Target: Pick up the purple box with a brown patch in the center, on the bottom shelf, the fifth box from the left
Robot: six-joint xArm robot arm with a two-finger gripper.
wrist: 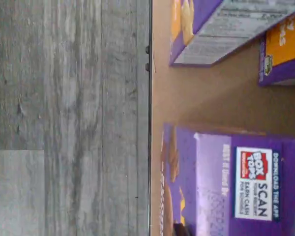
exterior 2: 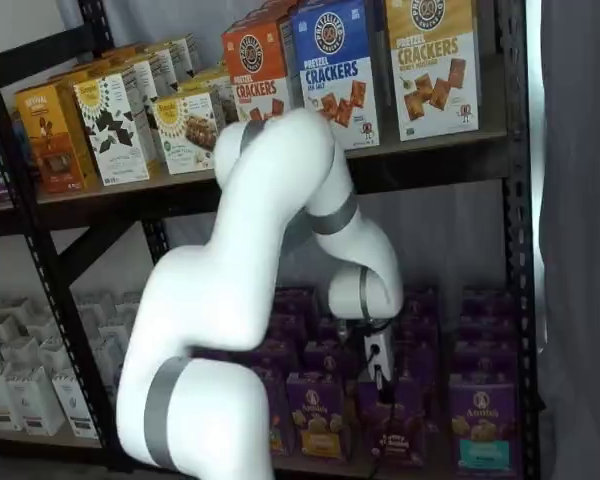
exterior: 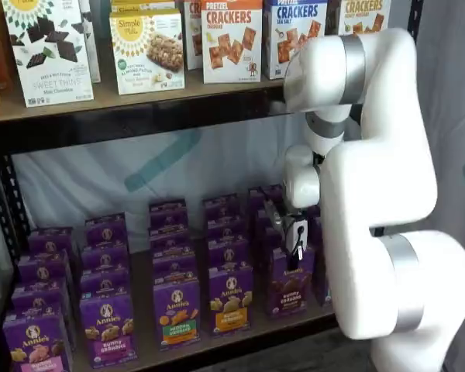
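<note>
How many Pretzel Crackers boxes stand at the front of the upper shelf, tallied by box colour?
Front row on the upper shelf, in a shelf view:
orange box: 1
blue box: 1
yellow box: 1
Total: 3

A large white robot arm with grey joint bands (exterior 2: 250,300) fills the middle, bent down toward the bottom shelf (exterior 2: 435,467). Its white gripper body (exterior 2: 380,360) hangs just above a small purple box with a dark brown snack picture (exterior 2: 392,425); whether the jaws touch it cannot be told. Purple cartons with yellow snacks (exterior 2: 318,412) stand beside it. Tall cracker boxes (exterior 2: 332,70) line the upper wooden shelf (exterior 2: 420,150).
</note>
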